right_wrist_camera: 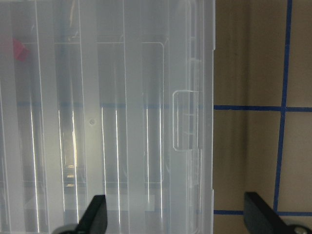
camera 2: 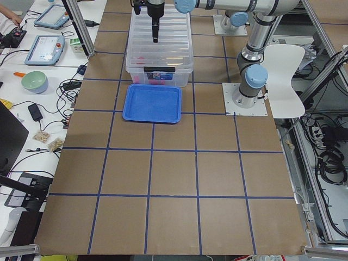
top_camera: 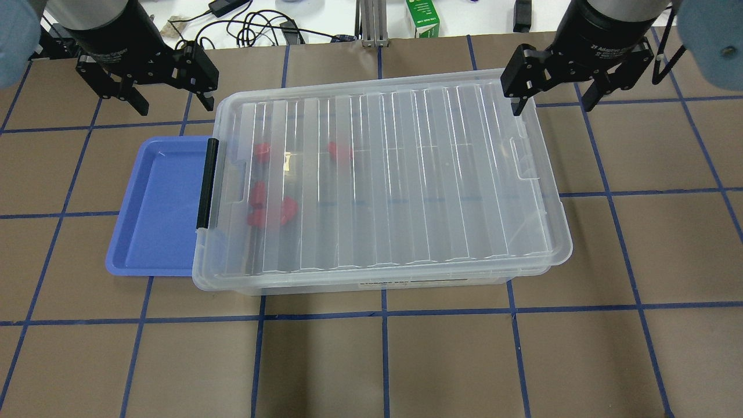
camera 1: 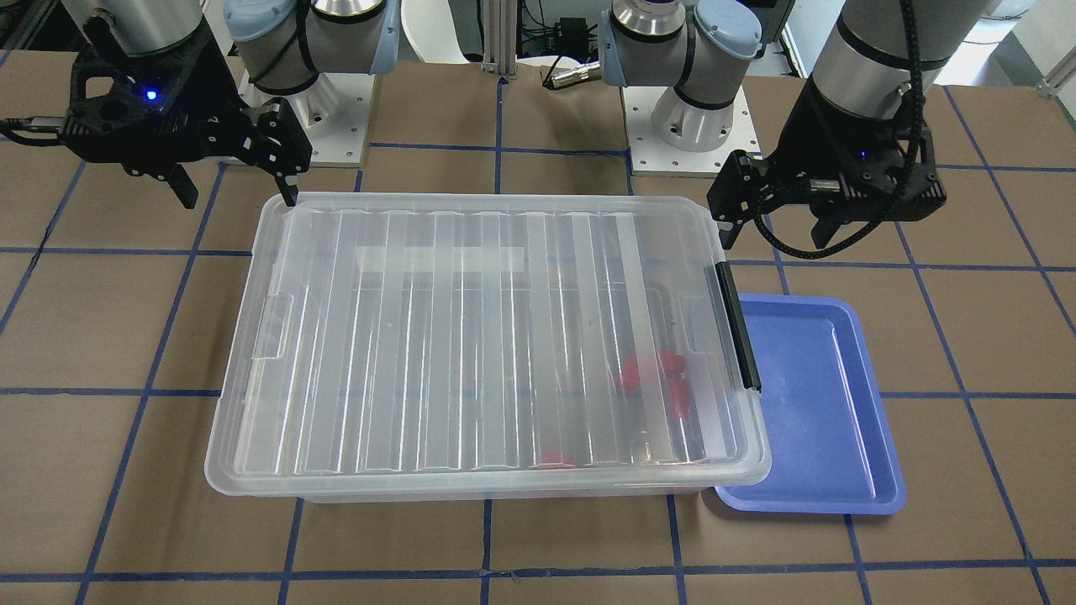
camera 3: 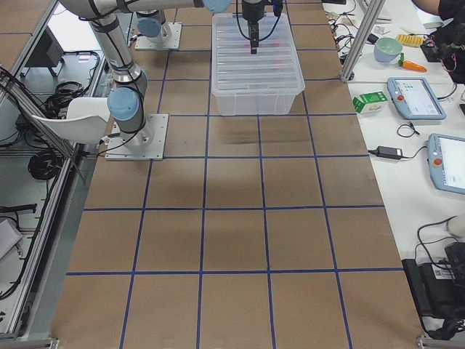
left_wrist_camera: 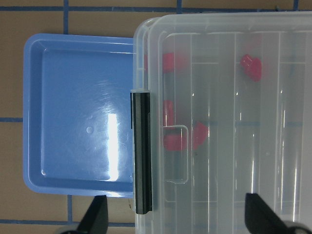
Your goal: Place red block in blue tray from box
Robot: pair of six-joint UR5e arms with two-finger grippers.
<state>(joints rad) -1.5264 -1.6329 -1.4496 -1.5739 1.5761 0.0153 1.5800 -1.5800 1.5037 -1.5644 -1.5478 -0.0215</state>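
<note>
The clear box [top_camera: 406, 180] lies across the table's middle with its ribbed lid on and its black latch bar [top_camera: 205, 183] at the end by the blue tray [top_camera: 157, 203]. The tray holds nothing, and its edge is tucked under that end. Several red blocks [top_camera: 270, 212] show blurred through the lid near the latch end; they also show in the left wrist view [left_wrist_camera: 183, 139]. My left gripper [top_camera: 174, 106] is open and empty, hovering over the middle of the box's latch end. My right gripper [top_camera: 551, 106] is open and empty over the middle of the opposite end.
A green carton [top_camera: 422, 17] and cables lie past the table's far edge. In the front-facing view the tray [camera 1: 824, 403] is at the right of the box [camera 1: 487, 336]. Brown tabletop with a blue tape grid surrounds them.
</note>
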